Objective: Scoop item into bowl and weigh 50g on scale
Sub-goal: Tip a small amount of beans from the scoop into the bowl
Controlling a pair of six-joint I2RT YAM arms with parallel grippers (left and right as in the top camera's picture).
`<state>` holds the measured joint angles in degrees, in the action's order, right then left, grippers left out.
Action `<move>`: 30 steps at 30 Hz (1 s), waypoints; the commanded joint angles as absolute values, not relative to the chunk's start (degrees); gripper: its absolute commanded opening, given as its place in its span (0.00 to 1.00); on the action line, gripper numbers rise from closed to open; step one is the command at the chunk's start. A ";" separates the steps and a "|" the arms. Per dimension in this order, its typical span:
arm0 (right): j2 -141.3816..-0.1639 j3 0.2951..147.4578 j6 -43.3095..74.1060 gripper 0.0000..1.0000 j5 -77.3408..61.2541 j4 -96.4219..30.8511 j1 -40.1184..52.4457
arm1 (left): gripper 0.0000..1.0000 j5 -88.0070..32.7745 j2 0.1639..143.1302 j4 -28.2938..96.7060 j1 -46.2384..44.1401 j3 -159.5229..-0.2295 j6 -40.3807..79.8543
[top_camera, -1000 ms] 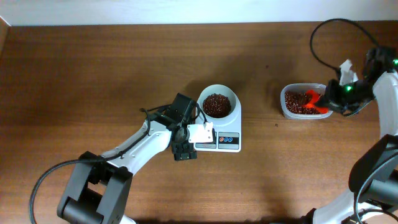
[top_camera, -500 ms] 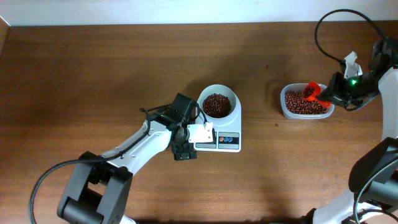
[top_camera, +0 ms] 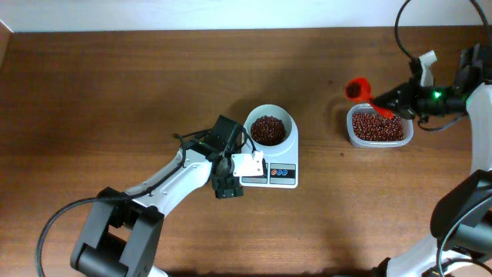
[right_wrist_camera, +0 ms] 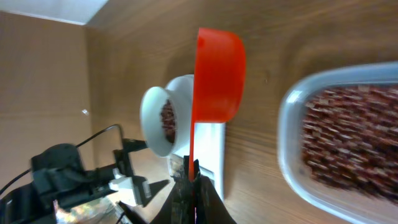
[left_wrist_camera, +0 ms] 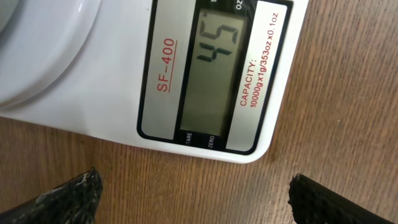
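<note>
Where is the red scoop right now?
Overhead view, right side: the red scoop is held by the right gripper, just past the upper-left corner of the clear tub.

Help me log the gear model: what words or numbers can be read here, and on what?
"SF-400": on the scale face, left of the display.
"45": on the display.
"CAPACITY: 10000gx1g/353ozx0.1oz": right of the display.
"TARE", "ZERO": tiny, just below the display.
Overhead view: marks by the buttons are too small to read.
</note>
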<state>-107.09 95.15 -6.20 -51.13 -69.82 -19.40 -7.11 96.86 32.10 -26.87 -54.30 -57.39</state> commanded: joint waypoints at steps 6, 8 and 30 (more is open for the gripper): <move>-106.43 96.29 -7.07 0.04 -52.31 -64.88 -5.69 | 0.99 -8.34 96.03 32.14 -26.85 -53.91 -56.64; -106.43 96.29 -7.09 0.04 -47.42 -64.90 -1.34 | 0.99 -8.34 96.03 32.14 -26.85 -53.91 -56.64; -106.43 99.98 -14.57 0.04 -23.70 -65.19 15.73 | 0.99 -8.34 96.03 32.14 -26.85 -53.91 -56.64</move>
<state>-107.09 98.85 -13.78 -24.40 -65.12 15.64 -7.11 96.86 32.10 -26.87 -54.30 -57.39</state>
